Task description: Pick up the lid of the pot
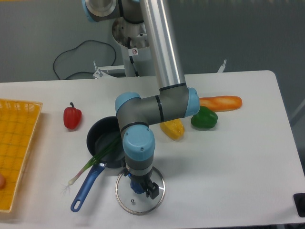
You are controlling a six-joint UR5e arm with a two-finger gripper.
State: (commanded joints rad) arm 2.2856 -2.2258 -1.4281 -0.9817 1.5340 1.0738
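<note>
Pot lid [143,205] on worktop [228,176], pan [91,138] at its 11 o'clock. Gripper [140,182] spread, fingers apart around blue knob [137,186], no grip visible. Risk: off-centre close shoves knob, lid skids or tips.

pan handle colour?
Blue, on the pan handle; shows best in the fixed camera's view.

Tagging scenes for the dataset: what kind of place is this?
Likely a robotics lab set up with a mock kitchen: a robot arm over a white table, a blue-handled pan and pot lid, and a yellow crate.
</note>
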